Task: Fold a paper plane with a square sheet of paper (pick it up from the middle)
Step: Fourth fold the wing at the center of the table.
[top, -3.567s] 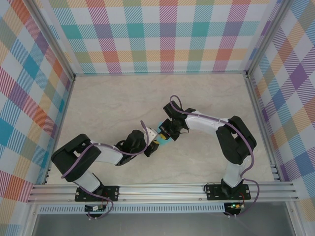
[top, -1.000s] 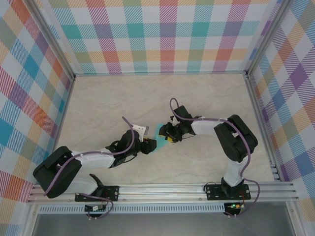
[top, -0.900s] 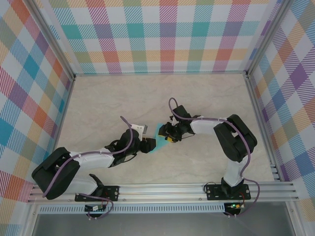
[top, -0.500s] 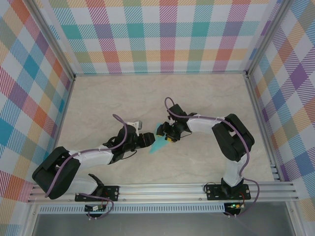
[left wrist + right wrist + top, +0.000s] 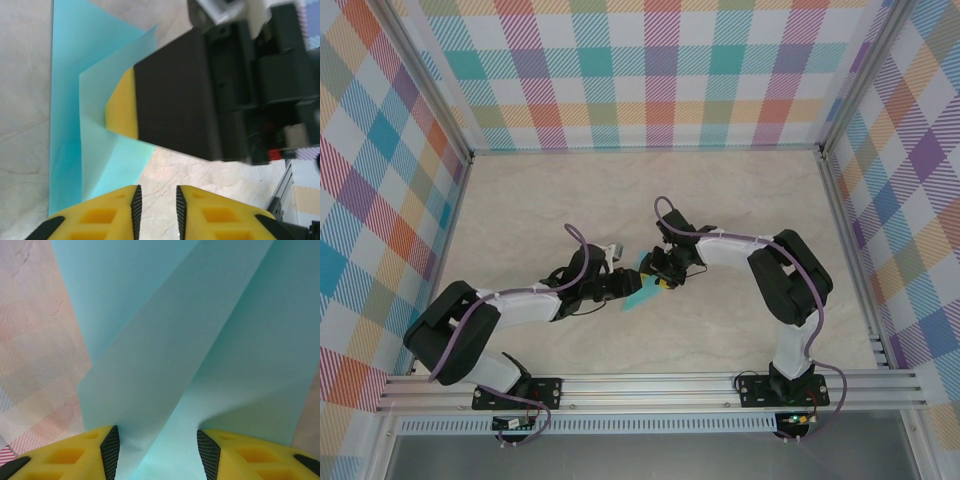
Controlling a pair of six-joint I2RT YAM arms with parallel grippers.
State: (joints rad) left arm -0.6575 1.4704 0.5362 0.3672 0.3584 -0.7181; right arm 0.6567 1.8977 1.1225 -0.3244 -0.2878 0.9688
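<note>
Sheet of paper [image 5: 638,291], turquoise, creased into pointed folds, lying mid-table [image 5: 740,200]; right gripper [image 5: 159,440] half-open astride its raised flap; left gripper [image 5: 159,192] narrowed to a slit, empty, just beside the sheet.

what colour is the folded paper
The paper is turquoise, clearest in the right wrist view.

This is a robotics lab test cell. A pale stone-look worktop [image 5: 540,200] is boxed in by bright plaid panels [image 5: 650,70] on aluminium framing [image 5: 440,90]. The cabled left arm [image 5: 520,303] and right arm [image 5: 790,285] are bolted to a near rail [image 5: 650,385].
</note>
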